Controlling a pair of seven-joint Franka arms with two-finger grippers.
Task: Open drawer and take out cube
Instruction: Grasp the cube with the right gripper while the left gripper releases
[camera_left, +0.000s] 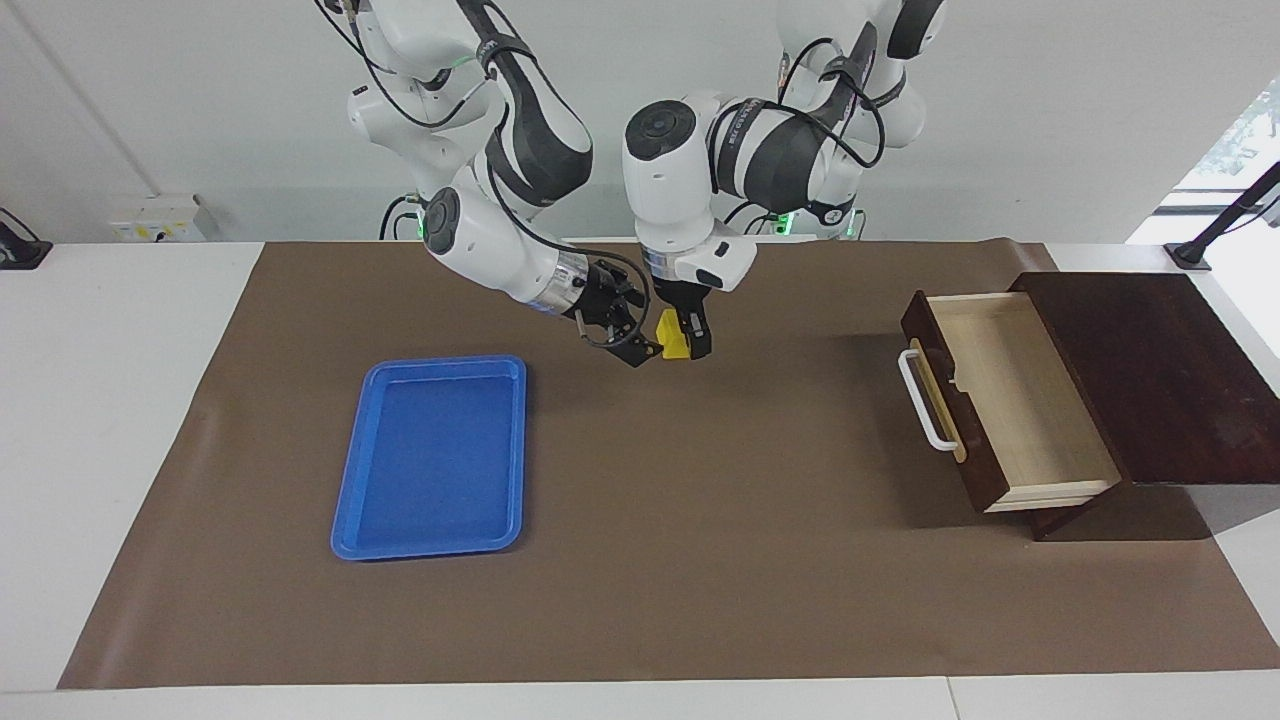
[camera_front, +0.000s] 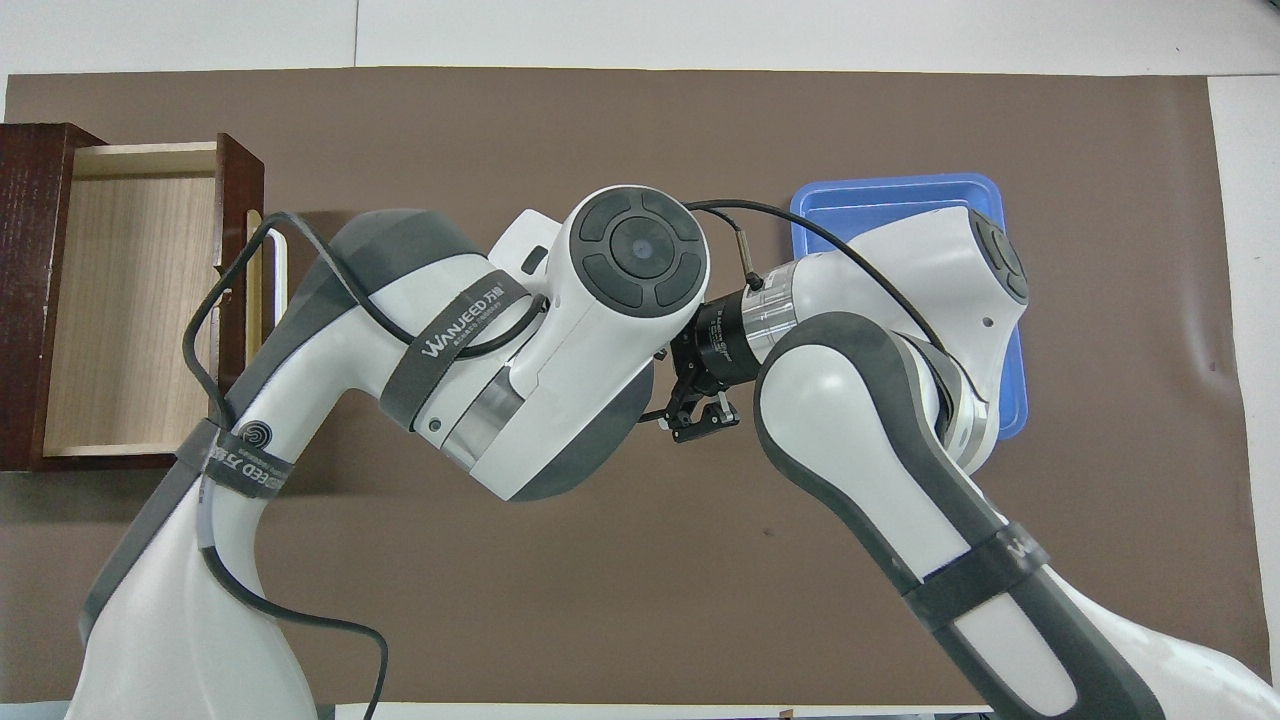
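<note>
Brown-matted surface, blue tray (camera_left: 430, 455) lying lower left of centre. Right tool (camera_left: 632, 335) at upper centre, released, just beside the cube (camera_left: 674, 336). Cube aloft over bare mat, grasped by the left tool (camera_left: 684, 338). Probably a handover: close squarely on the cube's free faces before letting go. Drawer (camera_left: 1010, 400) pulled open at mid-right.

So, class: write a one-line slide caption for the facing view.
Drawer open, left claw holds the yellow cube above the mat as the right claw meets it.
</note>
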